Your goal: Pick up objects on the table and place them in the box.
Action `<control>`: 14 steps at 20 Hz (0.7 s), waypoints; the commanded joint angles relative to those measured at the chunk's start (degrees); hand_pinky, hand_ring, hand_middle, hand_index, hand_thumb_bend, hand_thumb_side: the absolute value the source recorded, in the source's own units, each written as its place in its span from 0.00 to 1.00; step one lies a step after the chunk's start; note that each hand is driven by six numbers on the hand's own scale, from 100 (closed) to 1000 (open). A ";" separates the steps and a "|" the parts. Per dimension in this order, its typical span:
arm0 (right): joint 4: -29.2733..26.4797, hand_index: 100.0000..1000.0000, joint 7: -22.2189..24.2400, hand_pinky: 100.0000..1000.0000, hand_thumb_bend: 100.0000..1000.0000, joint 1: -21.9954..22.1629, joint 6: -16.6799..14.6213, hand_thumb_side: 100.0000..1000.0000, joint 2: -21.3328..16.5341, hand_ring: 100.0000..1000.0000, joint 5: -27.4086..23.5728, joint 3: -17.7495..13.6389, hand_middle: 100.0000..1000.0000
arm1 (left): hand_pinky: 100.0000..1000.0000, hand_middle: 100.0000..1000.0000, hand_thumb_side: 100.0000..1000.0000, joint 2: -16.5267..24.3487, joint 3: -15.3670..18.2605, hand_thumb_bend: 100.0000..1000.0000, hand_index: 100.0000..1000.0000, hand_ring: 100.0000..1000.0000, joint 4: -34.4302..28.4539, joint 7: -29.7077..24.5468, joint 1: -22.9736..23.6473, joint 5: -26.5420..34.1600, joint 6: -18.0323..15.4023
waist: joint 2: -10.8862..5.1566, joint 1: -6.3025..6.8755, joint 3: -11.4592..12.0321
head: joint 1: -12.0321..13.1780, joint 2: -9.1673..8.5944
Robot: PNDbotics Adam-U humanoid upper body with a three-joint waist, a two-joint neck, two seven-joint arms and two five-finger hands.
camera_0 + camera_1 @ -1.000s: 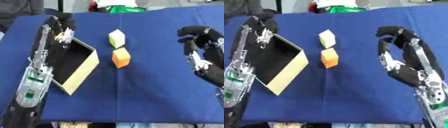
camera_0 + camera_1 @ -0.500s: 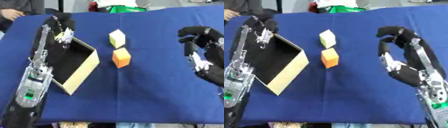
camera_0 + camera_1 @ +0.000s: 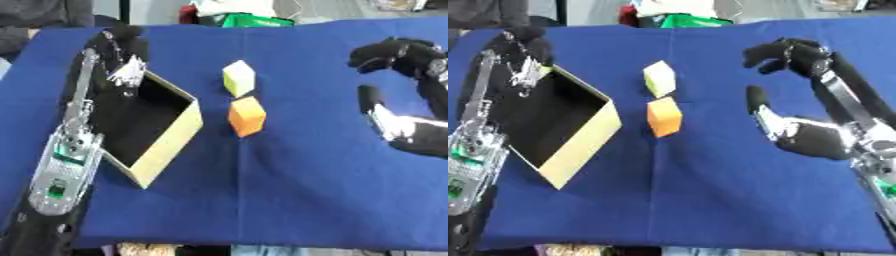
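Observation:
An open cardboard box (image 3: 171, 142) with a dark inside lies on the blue table at the left. A pale yellow block (image 3: 238, 78) sits mid-table, and an orange block (image 3: 247, 116) lies just in front of it, both to the right of the box. My left hand (image 3: 120, 46) hovers above the box's far corner, fingers curled clear of the rim. My right hand (image 3: 798, 105) hovers open at the right, fingers arched over the thumb, well apart from both blocks and holding nothing.
The blue cloth (image 3: 289, 200) covers the table to its front edge. Green and white clutter (image 3: 245, 15) lies beyond the far edge. A person's dark sleeve (image 3: 17, 35) shows at the far left corner.
None of the blocks or the box has moved. My right hand has shifted only slightly; the left arm stays at the box.

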 commanded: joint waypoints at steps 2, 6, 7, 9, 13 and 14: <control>-1.17 0.80 1.38 0.70 0.00 -2.47 0.18 0.31 -6.50 0.79 -0.67 0.22 0.65 | 0.57 0.52 0.55 1.04 0.17 0.18 0.72 0.54 -1.31 0.41 -0.54 0.52 -0.13 | -0.86 -0.05 0.44 | -0.28 0.12; -0.66 0.84 3.89 0.72 0.00 -6.59 -0.01 0.30 -9.28 0.81 -0.40 2.87 0.68 | 0.57 0.52 0.55 0.82 -0.31 0.19 0.72 0.54 -1.48 -0.07 -0.78 0.85 -0.29 | -0.94 -0.18 1.81 | -0.93 0.10; -0.25 0.84 4.77 0.73 0.00 -7.54 -0.07 0.30 -9.25 0.81 -0.26 3.32 0.69 | 0.57 0.52 0.55 0.79 -0.36 0.19 0.72 0.54 -1.49 -0.18 -0.79 0.90 -0.32 | -0.95 -0.20 1.96 | -0.97 0.10; 0.82 0.87 6.55 0.76 0.00 -9.29 -0.65 0.33 -8.98 0.85 0.26 4.38 0.73 | 0.57 0.52 0.55 0.75 -0.47 0.19 0.72 0.54 -1.46 -0.41 -0.81 0.97 -0.34 | -1.03 -0.25 2.37 | -1.14 0.13; 4.78 0.92 10.14 0.80 0.00 -12.26 -2.45 0.35 -7.74 0.91 2.27 6.50 0.79 | 0.57 0.52 0.55 0.70 -0.76 0.19 0.72 0.54 -1.35 -0.90 -0.84 1.08 -0.36 | -1.19 -0.25 2.99 | -1.53 0.23; 6.02 0.93 10.98 0.81 0.00 -12.95 -2.85 0.36 -7.36 0.92 2.95 7.02 0.81 | 0.57 0.52 0.55 0.66 -0.84 0.19 0.72 0.54 -1.31 -1.05 -0.84 1.11 -0.37 | -1.21 -0.25 3.15 | -1.66 0.25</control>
